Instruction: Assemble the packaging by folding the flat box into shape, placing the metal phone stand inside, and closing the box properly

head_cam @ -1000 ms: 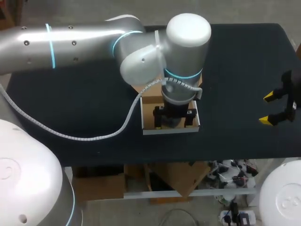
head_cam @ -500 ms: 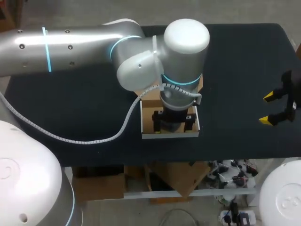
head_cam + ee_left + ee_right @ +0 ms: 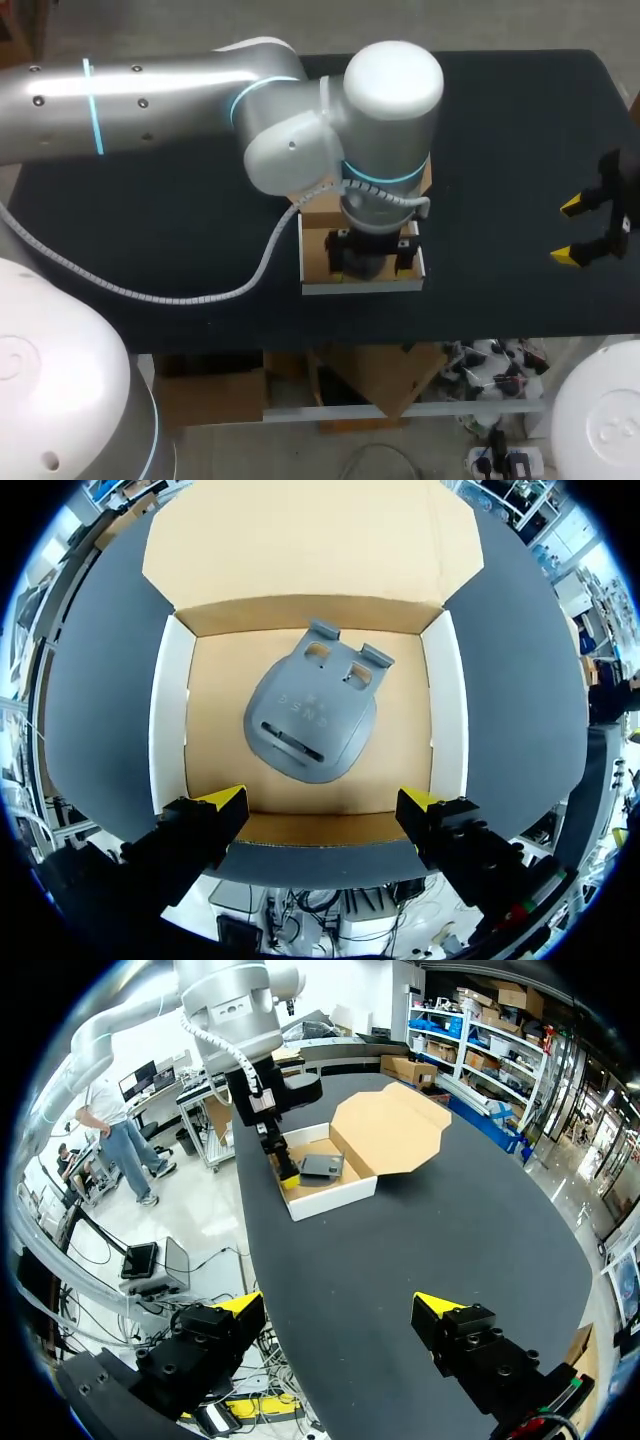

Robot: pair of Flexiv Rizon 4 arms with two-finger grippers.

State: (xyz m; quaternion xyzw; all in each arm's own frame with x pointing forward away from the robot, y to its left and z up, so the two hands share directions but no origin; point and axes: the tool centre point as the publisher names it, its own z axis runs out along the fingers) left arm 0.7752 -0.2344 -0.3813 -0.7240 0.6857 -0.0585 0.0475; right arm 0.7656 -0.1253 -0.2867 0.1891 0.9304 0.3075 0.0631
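While hovering over box: stand in, grip let go

At left gripper [image 3: 322,802]: open, empty, yellow tips wide apart, poised just above near wall of box [image 3: 168,720], touching nothing. Across last second, only slight drift of left arm [image 3: 150,85] toward own side in head view. No sign of box sliding on table [image 3: 150,230]. Stand [image 3: 310,720] flat on box floor, about central, hooked end toward lid [image 3: 310,540], well clear of both tips. Lid wide open, folded back beyond far wall. At right gripper [image 3: 568,231]: open too, empty, parked near right table edge, well apart from box, same spot as a second ago.

Reads as release done and placing step finished. Drift possibly start of clearing away, though too small to call. Leaves only closing: swing lid over, press front edge down at near wall. Worth watching: light box apt to skid under push on lid with nothing bracing it. Stand loose, apt to slide if box tips. Calls for one gripper steadying a side wall, other folding lid.
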